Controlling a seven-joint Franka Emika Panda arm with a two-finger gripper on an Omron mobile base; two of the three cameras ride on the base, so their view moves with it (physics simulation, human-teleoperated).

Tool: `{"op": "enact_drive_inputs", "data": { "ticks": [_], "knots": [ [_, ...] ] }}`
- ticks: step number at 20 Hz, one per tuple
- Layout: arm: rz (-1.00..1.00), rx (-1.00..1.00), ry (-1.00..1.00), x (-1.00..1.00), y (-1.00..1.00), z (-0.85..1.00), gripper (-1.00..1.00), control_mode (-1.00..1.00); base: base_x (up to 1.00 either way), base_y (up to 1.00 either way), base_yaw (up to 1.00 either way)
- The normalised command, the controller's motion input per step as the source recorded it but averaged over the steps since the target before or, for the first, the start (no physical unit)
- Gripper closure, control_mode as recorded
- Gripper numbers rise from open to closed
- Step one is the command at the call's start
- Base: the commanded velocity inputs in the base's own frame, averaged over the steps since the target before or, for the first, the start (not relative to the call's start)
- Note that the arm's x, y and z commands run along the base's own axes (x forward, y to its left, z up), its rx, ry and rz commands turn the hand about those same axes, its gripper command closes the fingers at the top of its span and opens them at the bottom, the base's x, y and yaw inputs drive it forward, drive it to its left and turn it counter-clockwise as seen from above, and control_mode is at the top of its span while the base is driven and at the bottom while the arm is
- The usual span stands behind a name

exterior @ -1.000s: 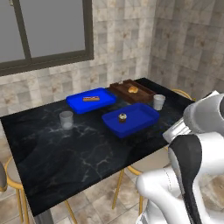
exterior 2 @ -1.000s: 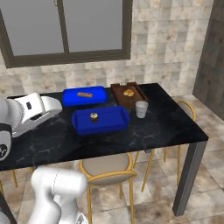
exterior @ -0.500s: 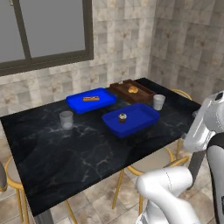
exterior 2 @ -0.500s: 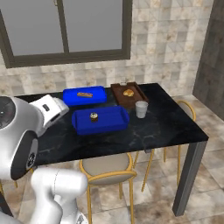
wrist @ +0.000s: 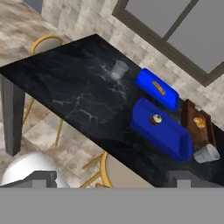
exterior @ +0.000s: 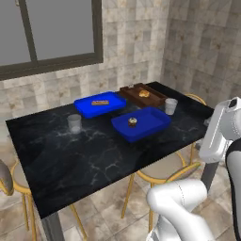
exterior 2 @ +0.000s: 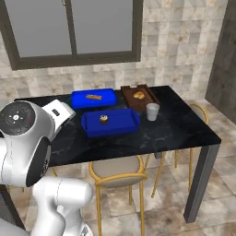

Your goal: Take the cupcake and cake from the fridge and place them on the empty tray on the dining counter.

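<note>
On the black marble dining counter (exterior: 84, 150) (exterior 2: 175, 124) (wrist: 78, 96) lies the blue tray (exterior: 157, 117) (exterior 2: 124, 122) (wrist: 170, 135). Inside it sits the cupcake (exterior: 132, 122) (exterior 2: 104, 119) (wrist: 156, 118), pale on top with a dark base. My gripper (wrist: 113, 179) hangs high over the counter's near edge, well short of the tray. Its jaws stand wide open with nothing between them. The cake and the fridge are out of view.
Behind the tray lie a blue tray with a bread stick (exterior: 100, 103) and a dark brown tray (exterior: 143, 94). A cup (exterior: 171, 106) stands to the tray's right and a glass (exterior: 74, 123) to its left. Yellow-legged stools (exterior 2: 115, 168) line the near side.
The arm has swung back from the counter, its big joint now close to the right base camera. The trays, the cups and the cupcake have stayed put.
</note>
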Motion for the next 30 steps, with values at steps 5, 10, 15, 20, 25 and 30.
{"op": "enact_drive_inputs", "data": {
  "ticks": [5, 10, 15, 20, 25, 30],
  "knots": [
    [0.00, 0.00, 0.00, 0.00, 0.00, 0.00, -1.00, 1.00, -0.77, 0.78, 0.11],
    [0.00, 0.00, 0.00, 0.00, 0.00, 0.00, -1.00, 1.00, -0.11, 1.00, 0.14],
    [0.00, 0.00, 0.00, 0.00, 0.00, 0.00, -1.00, 1.00, 0.04, 1.00, 0.21],
    [0.00, 0.00, 0.00, 0.00, 0.00, 0.00, -1.00, 1.00, 0.08, 1.00, 0.31],
    [0.00, 0.00, 0.00, 0.00, 0.00, 0.00, -1.00, 1.00, 0.04, 1.00, 0.50],
    [0.00, 0.00, 0.00, 0.00, 0.00, 0.00, -1.00, 1.00, 0.00, 0.97, 0.69]
  ]
}}
